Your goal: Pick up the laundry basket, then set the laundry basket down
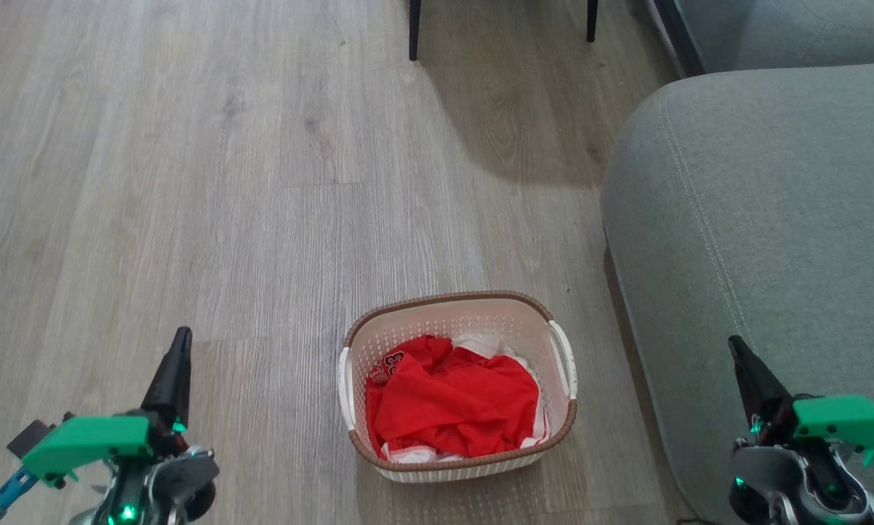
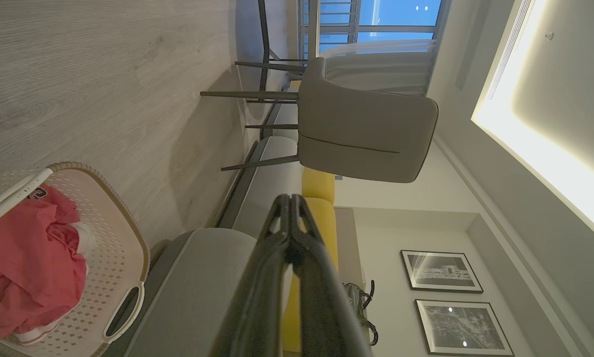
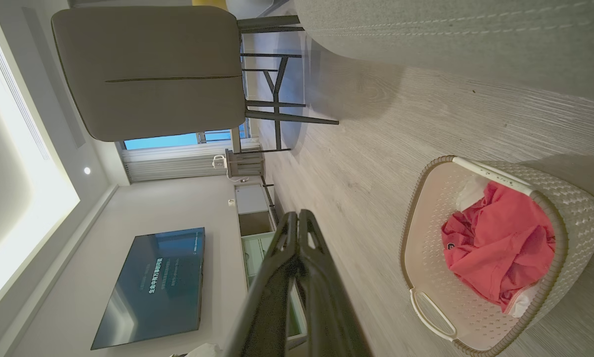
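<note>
the laundry basket (image 1: 448,298) stands on the wooden floor (image 1: 189,182), low in the middle of the head view, with red clothes (image 1: 451,401) inside it and the grey sofa (image 1: 758,219) near its right end. it lies between the two arms, about equally far from the left gripper (image 1: 180,343) and the right gripper (image 1: 735,346). its long axis runs from side to side, so the left handle (image 1: 344,394) faces the left arm and the right handle (image 1: 562,357) faces the right arm. both grippers have their fingers pressed together and hold nothing; probably each one must open and go inward to its own handle.
</note>
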